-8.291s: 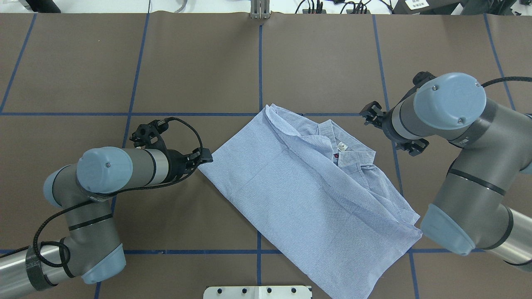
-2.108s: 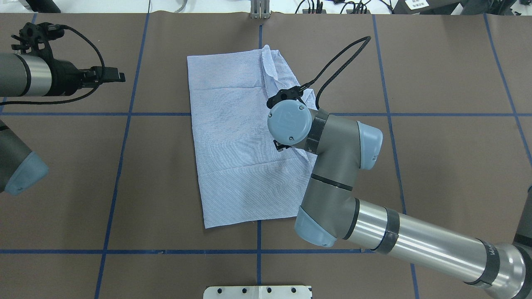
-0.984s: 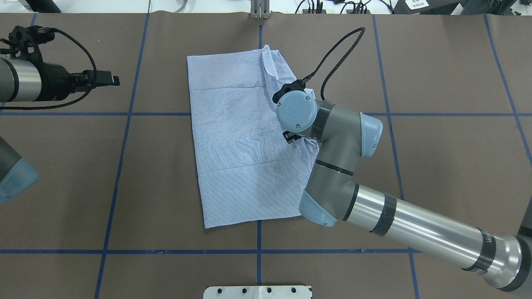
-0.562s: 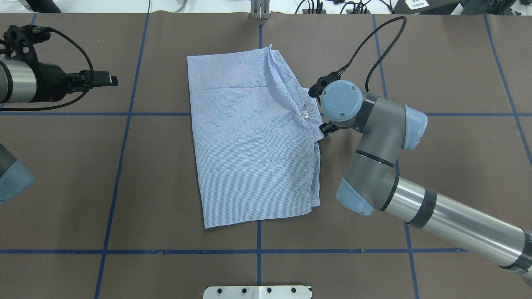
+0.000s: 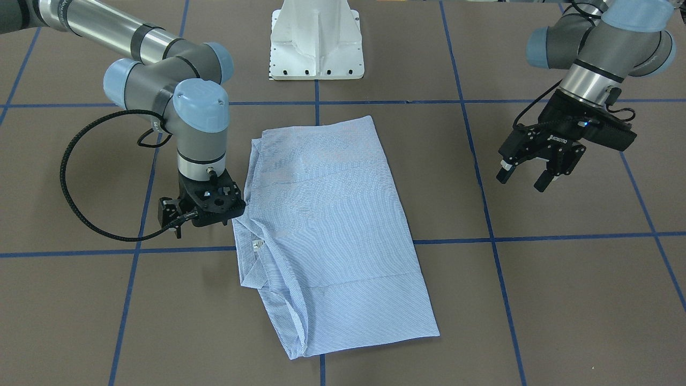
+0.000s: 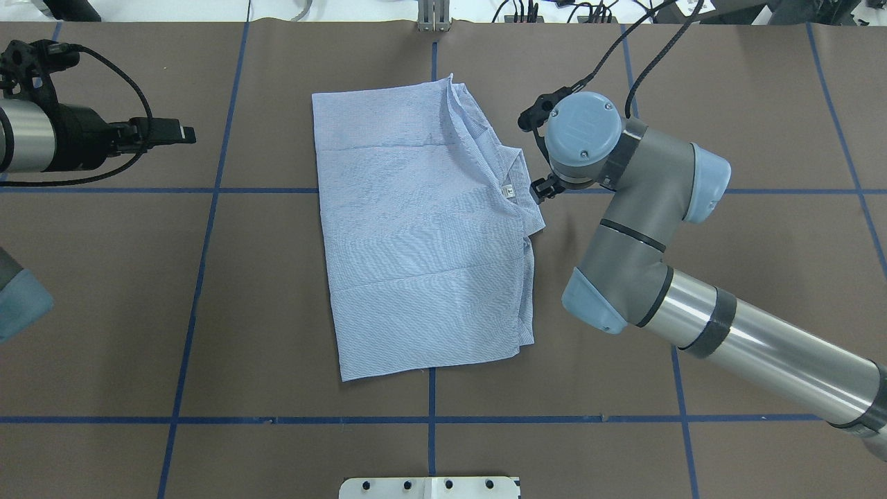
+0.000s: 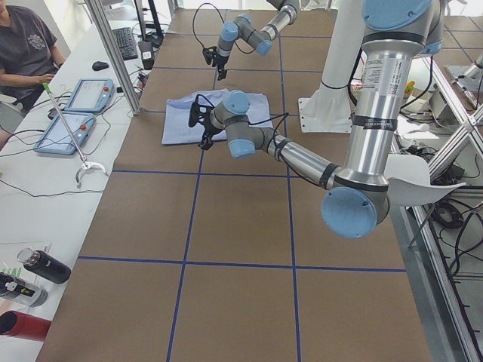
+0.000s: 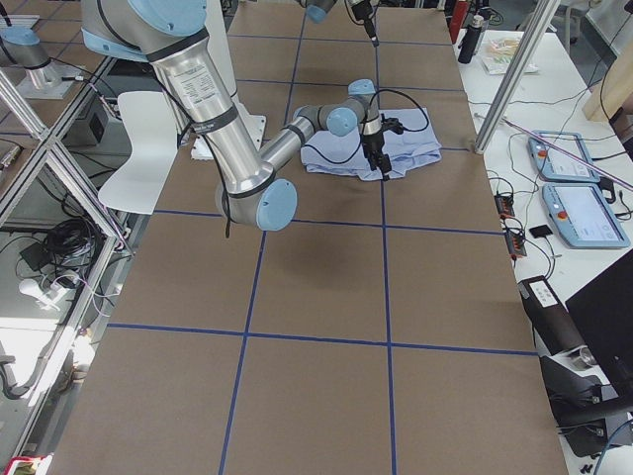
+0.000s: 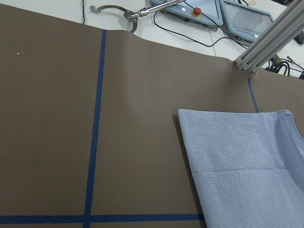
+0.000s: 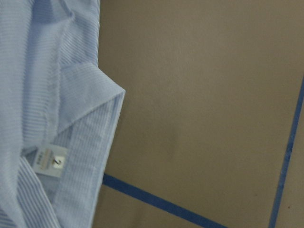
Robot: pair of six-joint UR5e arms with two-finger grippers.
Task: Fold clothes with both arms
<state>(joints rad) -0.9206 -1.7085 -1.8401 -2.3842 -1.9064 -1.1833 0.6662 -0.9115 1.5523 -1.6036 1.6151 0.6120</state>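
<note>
The clothes are one blue-and-white striped shirt (image 6: pixel 416 235) (image 5: pixel 332 225), lying folded in a rectangle at the table's middle. Its collar and white neck label (image 6: pixel 507 191) (image 10: pixel 47 160) show on the edge toward the right arm. My right gripper (image 6: pixel 544 187) (image 5: pixel 209 212) points down just beside that collar, off the cloth; its fingers are open. My left gripper (image 5: pixel 528 179) (image 6: pixel 183 132) hangs open and empty, well away on the other side. In the left wrist view only a shirt corner (image 9: pixel 247 156) shows.
The white pedestal base (image 5: pixel 316 43) stands at the robot's edge of the table. Blue tape lines (image 6: pixel 208 190) cross the brown surface. In the exterior left view a person (image 7: pixel 23 45) sits at a side bench with tablets (image 7: pixel 75 113) and bottles (image 7: pixel 38 268).
The shirt went from a loose diagonal heap to a flat rectangle farther back. In the last second the right arm drew off the cloth to the right, uncovering collar and label. The left gripper barely moved.
</note>
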